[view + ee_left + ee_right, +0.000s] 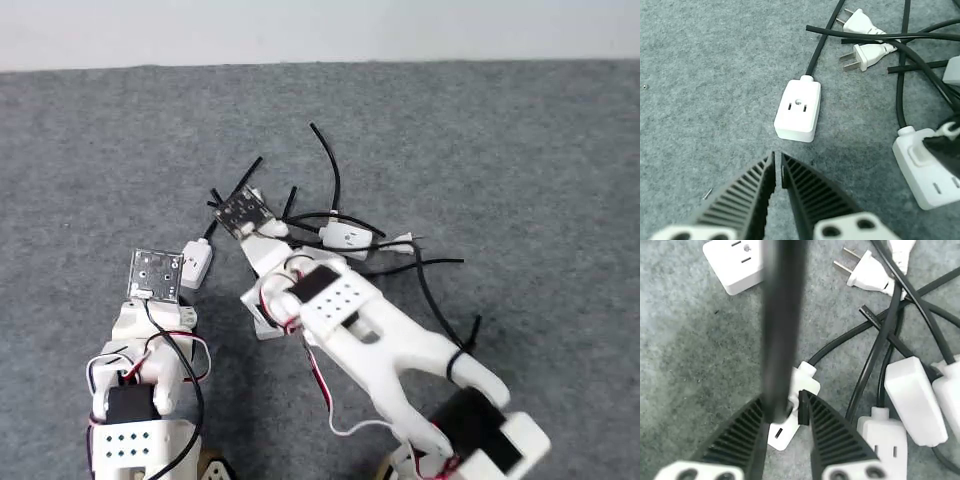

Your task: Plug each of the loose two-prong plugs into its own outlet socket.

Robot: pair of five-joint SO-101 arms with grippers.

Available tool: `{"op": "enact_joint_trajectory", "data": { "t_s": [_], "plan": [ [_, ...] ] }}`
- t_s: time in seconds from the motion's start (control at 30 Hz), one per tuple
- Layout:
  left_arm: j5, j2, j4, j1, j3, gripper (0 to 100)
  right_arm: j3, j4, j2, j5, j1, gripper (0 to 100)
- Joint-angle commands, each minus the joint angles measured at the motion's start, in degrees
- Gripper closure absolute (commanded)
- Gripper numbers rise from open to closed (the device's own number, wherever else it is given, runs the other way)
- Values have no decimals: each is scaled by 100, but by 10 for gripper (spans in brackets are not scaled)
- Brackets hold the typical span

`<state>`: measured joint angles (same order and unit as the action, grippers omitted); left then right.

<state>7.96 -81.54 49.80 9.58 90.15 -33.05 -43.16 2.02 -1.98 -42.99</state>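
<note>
The left arm (150, 325) and right arm (400, 350) are white plastic with black motor blocks; thin red, white and black wires loop along both; dotted white plates cap the wrists; the left gripper (777, 159) and right gripper (785, 402) have black ribbed fingers.

Overhead looks down; wrist cameras close, sharing plugs (870, 54).

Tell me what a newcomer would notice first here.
The tangle of black cords and white two-prong plugs mid-table. The right tool is shut on one black cord, while the left tool, shut and empty, sits just short of a lone white socket.
</note>
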Motion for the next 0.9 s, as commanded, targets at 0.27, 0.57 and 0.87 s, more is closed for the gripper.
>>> {"op": "enact_joint_trajectory", "data": {
  "t_s": [0.27, 0.57, 0.87],
  "plan": [
    [62, -79, -141, 53, -92, 987, 26, -435, 75, 914, -796, 723],
    [-158, -79, -343, 985, -505, 987, 18, 163, -110, 1468, -857, 719],
    [-457, -79, -527, 1196, -514, 985, 1011, -382, -1112, 1231, -857, 961]
  ]
}}
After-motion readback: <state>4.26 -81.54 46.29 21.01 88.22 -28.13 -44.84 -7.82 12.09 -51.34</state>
